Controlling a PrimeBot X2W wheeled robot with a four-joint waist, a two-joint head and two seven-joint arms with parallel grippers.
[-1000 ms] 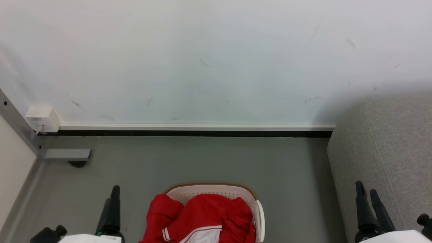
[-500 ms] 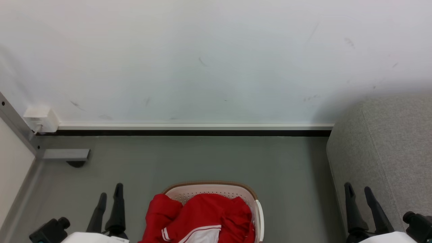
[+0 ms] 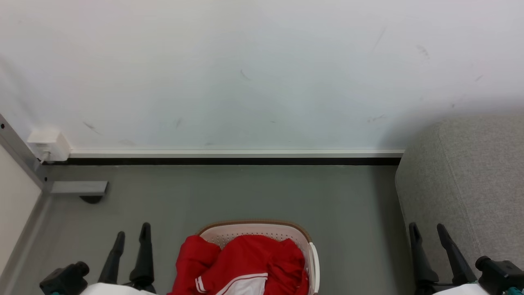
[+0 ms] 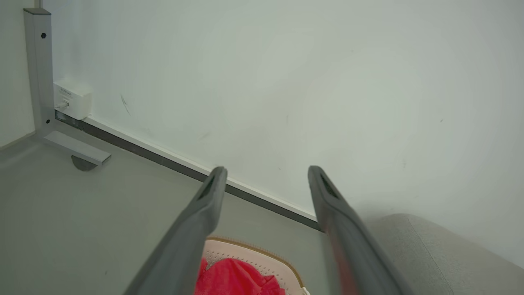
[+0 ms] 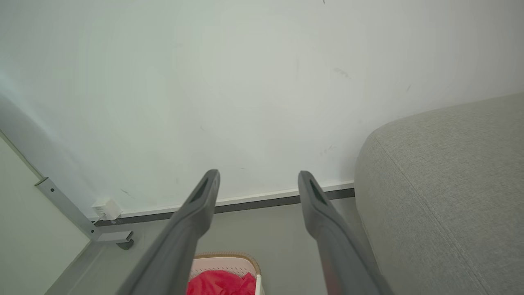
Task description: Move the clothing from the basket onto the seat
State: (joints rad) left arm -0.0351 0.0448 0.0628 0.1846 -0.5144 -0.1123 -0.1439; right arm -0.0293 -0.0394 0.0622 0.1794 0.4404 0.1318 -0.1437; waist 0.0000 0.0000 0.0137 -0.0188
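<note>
The red clothing (image 3: pixel 245 264) with white panels lies heaped in the cream basket (image 3: pixel 299 237) at the bottom centre of the head view, spilling over its left rim. The grey sofa seat (image 3: pixel 475 180) rises at the right. My left gripper (image 3: pixel 132 233) stands open to the left of the basket, empty. My right gripper (image 3: pixel 428 230) stands open at the left edge of the sofa, empty. In the left wrist view the open fingers (image 4: pixel 206 205) frame the clothing (image 4: pixel 233 280) and basket (image 4: pixel 266 256) below. The right wrist view shows clothing (image 5: pixel 221 284), basket (image 5: pixel 229 259) and sofa (image 5: pixel 446 188).
A white wall with a dark skirting strip (image 3: pixel 229 161) runs behind the grey floor (image 3: pixel 245 192). At the left stand a grey metal post with a foot (image 3: pixel 77 187) and a small white box (image 3: pixel 45 144) on the wall.
Both grippers have turned and now show two spread fingers each. The right gripper has shifted left, the left one slightly left. The basket and clothing lie as before.
</note>
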